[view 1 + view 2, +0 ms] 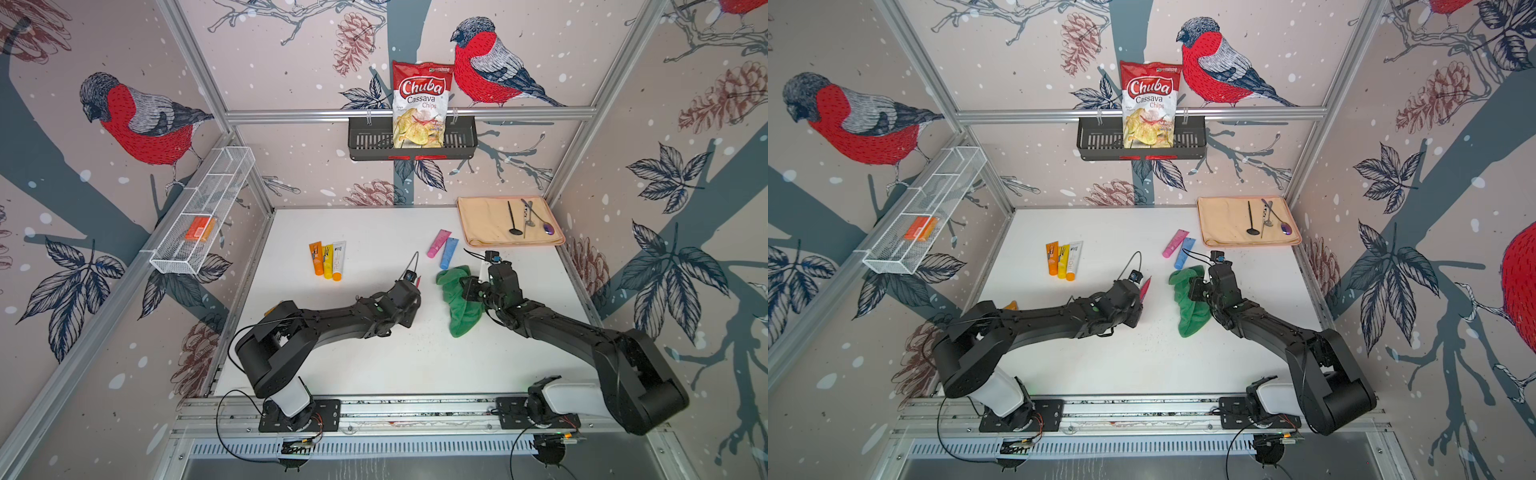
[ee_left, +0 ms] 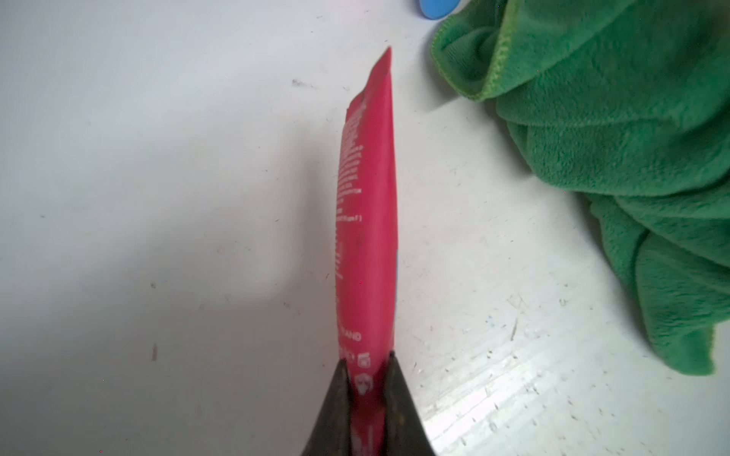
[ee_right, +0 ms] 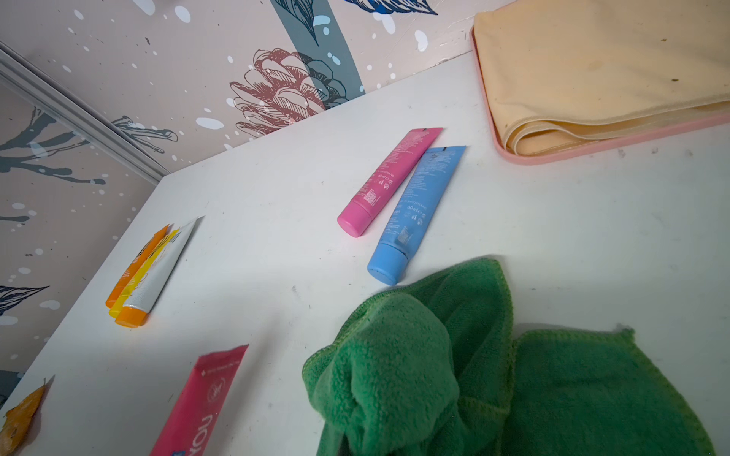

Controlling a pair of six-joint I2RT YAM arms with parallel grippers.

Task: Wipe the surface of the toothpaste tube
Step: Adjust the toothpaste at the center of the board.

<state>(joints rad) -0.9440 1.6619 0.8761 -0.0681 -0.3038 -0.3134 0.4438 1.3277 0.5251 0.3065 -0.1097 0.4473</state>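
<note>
The red toothpaste tube (image 2: pixel 367 237) is over the middle of the table (image 1: pixel 374 365), nipped near its cap end by the left gripper (image 2: pixel 367 359), whose jaws press flat against both faces. It shows edge-on in the left wrist view: thin, with its crimped end pointing away from the jaws and small white print along one side. The right wrist view shows larger white lettering on its broad face.

Just beside it is the green cloth (image 1: pixel 463 307), bunched at the closed right gripper (image 1: pixel 464 286) and draping onto the table; the fabric hides the fingertips.

A blue tube (image 3: pixel 418 209) and a pink tube (image 3: pixel 389 181) lie touching, further toward the rear edge. An orange tube (image 1: pixel 316 257), a yellow tube (image 1: pixel 328 261) and a white tube (image 1: pixel 338 259) lie side by side nearer the left edge.

In the rear right corner, a pink tray (image 3: pixel 592 148) carries a folded beige cloth (image 1: pixel 486 220) with a black spoon (image 1: pixel 513 218) and an iridescent spoon (image 1: pixel 548 228) on it. Above the rear edge, a black basket (image 1: pixel 370 137) holds a chips bag (image 1: pixel 420 104) upright. On the left wall, a white wire basket (image 1: pixel 174 266) holds an orange box (image 1: pixel 199 228).
</note>
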